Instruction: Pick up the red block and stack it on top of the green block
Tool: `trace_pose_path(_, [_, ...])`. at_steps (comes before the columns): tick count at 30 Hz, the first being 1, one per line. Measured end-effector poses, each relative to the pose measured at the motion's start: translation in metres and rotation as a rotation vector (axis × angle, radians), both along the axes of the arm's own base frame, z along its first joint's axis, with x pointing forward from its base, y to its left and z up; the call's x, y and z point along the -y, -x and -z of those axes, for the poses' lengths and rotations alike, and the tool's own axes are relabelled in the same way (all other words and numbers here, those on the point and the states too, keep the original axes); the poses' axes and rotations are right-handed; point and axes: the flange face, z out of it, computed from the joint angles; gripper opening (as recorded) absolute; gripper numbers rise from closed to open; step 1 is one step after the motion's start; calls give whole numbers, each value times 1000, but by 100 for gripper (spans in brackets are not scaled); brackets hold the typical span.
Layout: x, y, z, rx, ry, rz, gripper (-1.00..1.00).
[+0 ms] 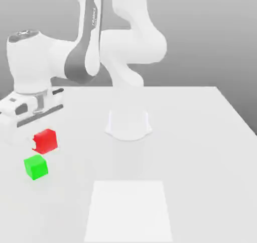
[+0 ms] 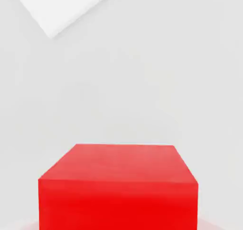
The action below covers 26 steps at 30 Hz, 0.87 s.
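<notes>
Looking through the exterior view first, I am seeing my arm reaching over to that view's left side of the white table point(image 1: 201, 151). Its gripper point(image 1: 31, 142) is pinching the red block point(image 1: 45, 140), with the fingers closed only to the width of the cube. That cube is hanging just above and slightly behind the green block point(image 1: 35, 166); the two are sitting close together, and I am not able to tell whether they are touching. A paler rectangular patch point(image 1: 129, 211) is lying on the tabletop towards the front, well apart from both cubes.

Switching to the hand view, I am seeing the red block point(image 2: 118, 188) sitting right against the camera, with the plain table point(image 2: 142, 81) behind it and a corner of the pale patch point(image 2: 61, 5) showing beyond.
</notes>
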Motion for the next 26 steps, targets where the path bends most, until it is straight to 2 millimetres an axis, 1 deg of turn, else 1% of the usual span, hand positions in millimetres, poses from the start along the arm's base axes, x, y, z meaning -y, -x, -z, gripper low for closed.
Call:
trace_pose_path(2, [6, 4, 3, 3, -1, 3, -100])
trace_pose_path(5, [8, 4, 10, 9, -3, 5, -100])
trace_pose_path(14, [8, 2, 34, 16, -7, 3, -100])
trace_pose_path(24, [8, 5, 63, 2, -3, 5, -100])
trace_pose_path(25, [8, 6, 65, 0, -2, 4, 100])
trace_pose_path(26, [8, 6, 65, 0, -2, 4, 100])
